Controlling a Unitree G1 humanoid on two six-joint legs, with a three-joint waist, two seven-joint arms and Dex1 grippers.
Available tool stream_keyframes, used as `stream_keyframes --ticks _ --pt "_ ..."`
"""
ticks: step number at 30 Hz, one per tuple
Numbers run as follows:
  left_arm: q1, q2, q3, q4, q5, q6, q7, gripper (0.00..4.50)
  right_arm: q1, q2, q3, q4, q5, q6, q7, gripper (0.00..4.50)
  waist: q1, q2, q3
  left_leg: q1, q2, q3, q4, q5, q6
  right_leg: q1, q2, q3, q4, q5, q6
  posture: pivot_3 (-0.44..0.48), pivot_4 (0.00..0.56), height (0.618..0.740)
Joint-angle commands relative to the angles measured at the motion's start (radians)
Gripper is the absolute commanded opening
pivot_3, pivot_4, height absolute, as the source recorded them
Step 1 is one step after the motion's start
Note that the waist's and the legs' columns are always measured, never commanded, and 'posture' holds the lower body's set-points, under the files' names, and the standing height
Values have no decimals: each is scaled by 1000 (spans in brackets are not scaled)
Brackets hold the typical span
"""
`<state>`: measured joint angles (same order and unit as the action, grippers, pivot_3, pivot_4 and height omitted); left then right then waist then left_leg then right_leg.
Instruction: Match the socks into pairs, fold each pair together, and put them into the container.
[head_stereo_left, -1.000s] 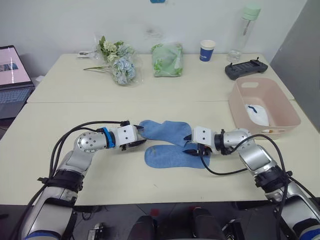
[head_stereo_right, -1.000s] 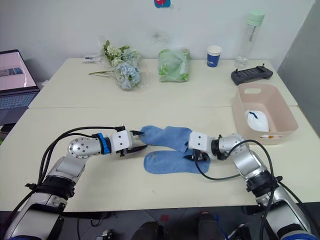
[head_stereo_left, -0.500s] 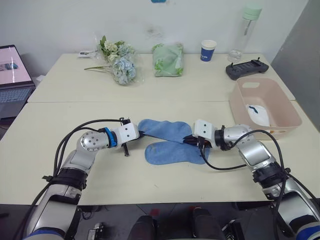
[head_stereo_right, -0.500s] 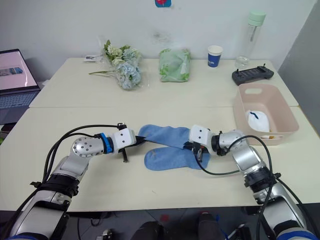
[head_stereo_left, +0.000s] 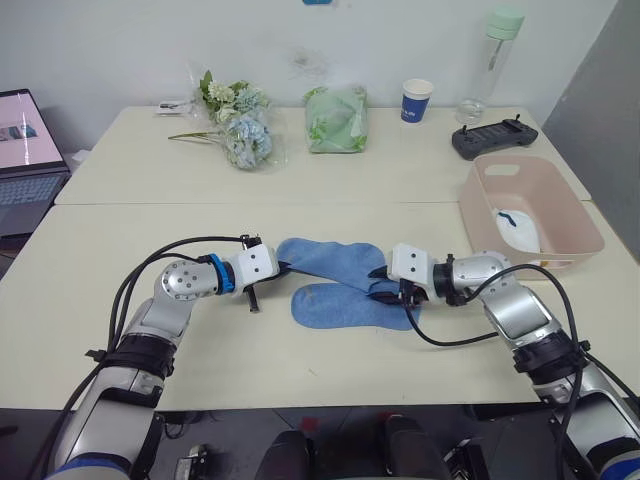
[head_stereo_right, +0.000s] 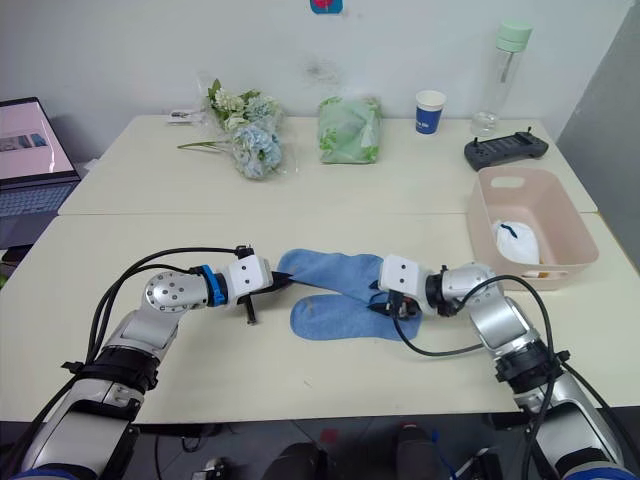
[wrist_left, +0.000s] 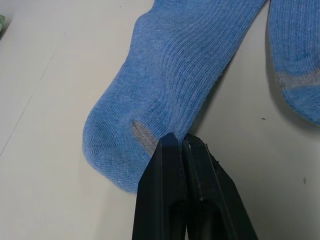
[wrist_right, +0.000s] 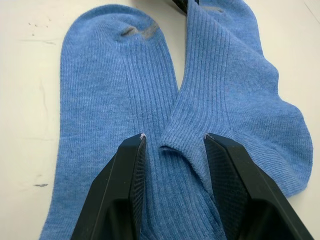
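A: What has the left gripper (wrist_left: 179, 141) got?

B: Its two black fingers are pressed together on the toe-end edge of the upper blue sock (head_stereo_left: 330, 258), pinching a fold of the knit beside the small grey patch. That end of the sock lies near the middle of the near table (head_stereo_left: 120, 240).

A: And the right gripper (wrist_right: 172, 145)?

B: Its fingers stand apart, one on each side of that same sock's ribbed cuff, where the cuff crosses over the lower blue sock (head_stereo_left: 345, 306). They hold nothing; the cuff edge sits between them, and I cannot tell whether a finger touches it.

A: How do the two socks lie?

B: Both are flat on the table between the grippers. The upper one runs at a slant from the left gripper toward the right one, and its cuff end overlaps the lower one, which lies nearer the table's front edge.

A: The container?

B: The pink container (head_stereo_left: 560, 212) sits at the table's right edge, well apart from the blue socks, with a white sock (head_stereo_left: 513, 231) inside it.

A: Anything farther off?

B: On the far table, a flower bunch (head_stereo_left: 236, 128), a green bundle (head_stereo_left: 335, 117), a paper cup (head_stereo_left: 415, 100), a bottle (head_stereo_left: 492, 62) and a black controller (head_stereo_left: 494, 137).
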<state>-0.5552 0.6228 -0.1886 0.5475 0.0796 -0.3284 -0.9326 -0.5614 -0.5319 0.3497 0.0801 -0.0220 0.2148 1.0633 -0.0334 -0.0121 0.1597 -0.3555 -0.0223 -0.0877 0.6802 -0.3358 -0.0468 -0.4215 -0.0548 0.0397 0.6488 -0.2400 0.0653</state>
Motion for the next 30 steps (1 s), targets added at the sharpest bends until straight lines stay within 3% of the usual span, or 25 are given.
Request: stream_keyframes --ticks 1,8,14,25,30 --pt "-23 -6 3 -4 -3 4 -6 0 -24 -4 13 7 -30 -63 -5 2007 0 0 0 0 0 0 0 0 0 0 0 0 0 0 0 0 150 740" --pt "-28 -9 2 -2 4 7 -3 0 -38 20 4 37 -29 -68 -15 2007 -1 0 0 0 0 0 0 0 0 0 0 0 0 0 0 0 150 740" --pt "-20 -9 0 -9 9 10 -1 0 -42 40 -17 36 3 -36 -12 52 -1 0 0 0 0 0 0 0 0 0 0 0 0 0 0 0 150 740" --pt "-29 -6 12 -8 -4 17 -3 0 -68 55 -77 54 62 28 -27 16 -1 0 0 0 0 0 0 0 0 0 0 0 0 0 0 0 150 740" --pt "14 3 88 -177 -161 143 -72 0 -87 58 -152 7 138 115 -37 16 -2 0 0 -1 0 0 0 0 0 -1 0 0 0 0 0 0 150 740"
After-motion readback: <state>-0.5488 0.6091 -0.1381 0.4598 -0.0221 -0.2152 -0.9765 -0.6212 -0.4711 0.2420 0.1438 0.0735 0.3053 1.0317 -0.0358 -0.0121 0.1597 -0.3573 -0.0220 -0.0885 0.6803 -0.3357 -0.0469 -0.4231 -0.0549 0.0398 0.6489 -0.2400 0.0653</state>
